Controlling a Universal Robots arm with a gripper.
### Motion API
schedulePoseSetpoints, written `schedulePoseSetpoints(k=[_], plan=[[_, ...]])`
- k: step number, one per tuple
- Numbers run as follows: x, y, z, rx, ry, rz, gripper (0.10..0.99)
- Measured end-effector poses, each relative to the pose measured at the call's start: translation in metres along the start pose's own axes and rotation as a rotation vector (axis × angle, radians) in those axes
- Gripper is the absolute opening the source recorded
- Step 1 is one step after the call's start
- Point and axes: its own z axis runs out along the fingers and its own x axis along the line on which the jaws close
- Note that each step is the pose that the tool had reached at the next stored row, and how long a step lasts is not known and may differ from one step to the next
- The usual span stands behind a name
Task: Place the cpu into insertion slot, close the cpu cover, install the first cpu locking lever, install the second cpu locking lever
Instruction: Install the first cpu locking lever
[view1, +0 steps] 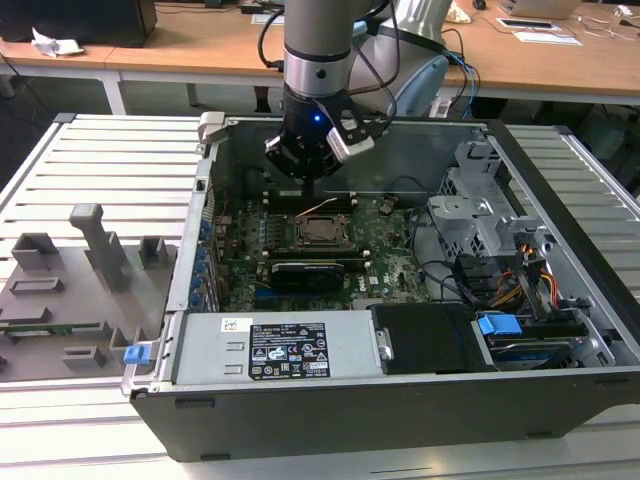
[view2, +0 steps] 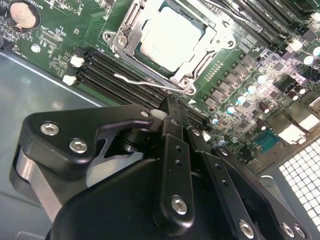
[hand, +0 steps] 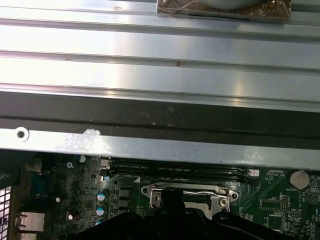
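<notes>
- The square silvery-grey metal cpu (view2: 172, 37) sits in its socket under the thin metal cpu cover (view2: 207, 50).
- The black pincer (view2: 172, 107), pressed together and empty, hovers beside the thin wire locking lever (view2: 142, 82).
- Press that lever squarely, without slipping off.

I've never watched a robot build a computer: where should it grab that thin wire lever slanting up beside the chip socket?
Probably from straight above, at its hooked free end. The wire lever slants up away from the socket frame, over the memory slots, so the bent tip offers room.
</notes>
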Motion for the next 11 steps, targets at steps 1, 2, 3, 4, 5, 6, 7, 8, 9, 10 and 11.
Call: schedulePoseSetpoints(k=[1,2,3,4,5,6,7,8,9,10,11], plan=[[0.0000,0.0000,0.0001,0.000,-0.0001,0.000,0.106],[0.0000,0.0000,0.0004,0.000,-0.0002,0.000,0.106],[0.0000,0.0000,0.0006,0.000,-0.0003,0.000,0.106],[0.0000,0.0000,0.0006,0.000,-0.0002,0.000,0.106],[0.0000,0.0000,0.0006,0.000,-0.0002,0.000,0.106],[0.0000,0.0000,0.0007,0.000,-0.0002,0.000,0.106],[0.0000,0.0000,0.0008,0.000,-0.0003,0.000,0.106],[0.0000,0.0000,0.0009,0.000,-0.0003,0.000,0.106],[0.0000,0.0000,0.0011,0.000,-0.0004,0.000,0.106],[0.0000,0.0000,0.0011,0.000,-0.0004,0.000,0.106],[0.0000,0.0000,0.0011,0.000,-0.0003,0.000,0.106]])
